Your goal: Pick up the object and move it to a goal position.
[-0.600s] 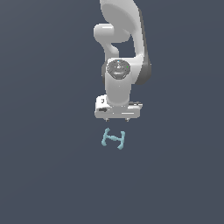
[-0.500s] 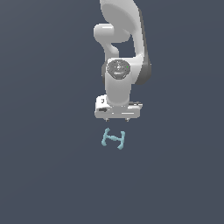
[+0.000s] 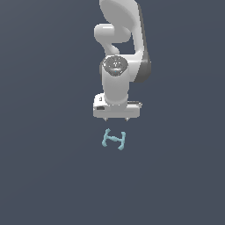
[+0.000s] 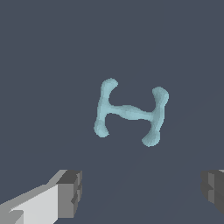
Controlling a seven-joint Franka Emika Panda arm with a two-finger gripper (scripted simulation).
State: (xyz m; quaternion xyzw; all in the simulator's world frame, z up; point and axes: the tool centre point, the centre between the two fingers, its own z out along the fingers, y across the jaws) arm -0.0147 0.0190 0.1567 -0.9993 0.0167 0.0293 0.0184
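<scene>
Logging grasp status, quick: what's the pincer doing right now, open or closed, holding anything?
Pincer: open and empty, fingers spread wide; the teal H-shaped piece lies apart from it, ungrasped.

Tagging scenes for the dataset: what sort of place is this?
Almost certainly a bare simulated test scene, not a real room: a flat, uniform grey-blue floor, one smooth-rendered white arm, and one teal H-shaped piece below the open end effector.

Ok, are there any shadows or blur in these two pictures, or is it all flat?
Exterior view: sharp, evenly lit, no cast shadow under the small light-teal H-shaped piece. Wrist view: also sharp, soft shading on the piece, grey fingers cut off by the picture's edge.
</scene>
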